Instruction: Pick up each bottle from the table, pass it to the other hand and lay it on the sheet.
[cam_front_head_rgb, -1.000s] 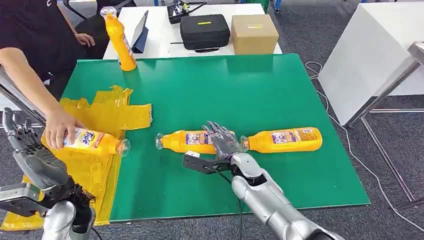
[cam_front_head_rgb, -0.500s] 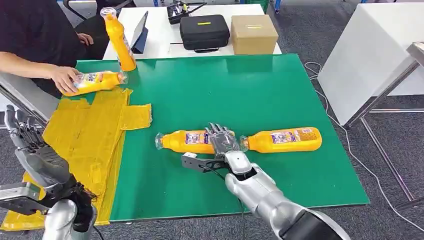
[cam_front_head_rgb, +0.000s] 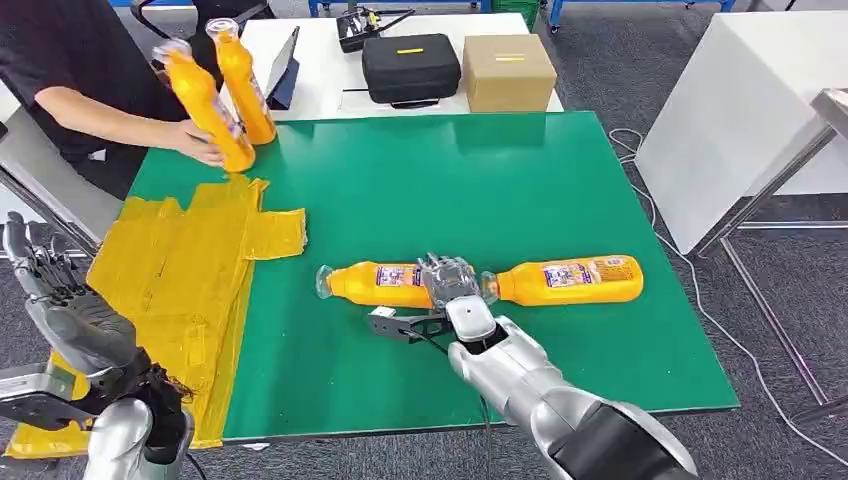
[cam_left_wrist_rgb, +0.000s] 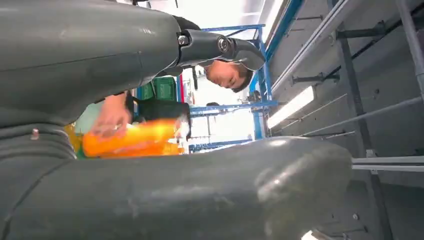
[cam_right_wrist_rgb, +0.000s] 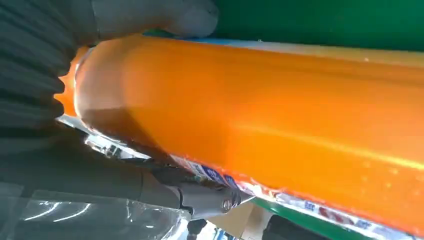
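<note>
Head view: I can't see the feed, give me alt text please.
The right hand grips the base end of an orange bottle lying on the green table, a second bottle beside it. The left hand hangs open by the yellow sheet; a person stands a bottle upright beside another.

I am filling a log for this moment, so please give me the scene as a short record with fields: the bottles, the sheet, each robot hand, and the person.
lying bottles: two orange bottles on the green table, left one, right one
standing bottles: one upright at the far left corner; a second, tilted, beside it
sheet: yellow sheet, no bottle on it
right hand: fingers wrapped over the base of the left lying bottle
left hand: raised beside the table, fingers apart, holding nothing
person: hand on the tilted bottle
</note>
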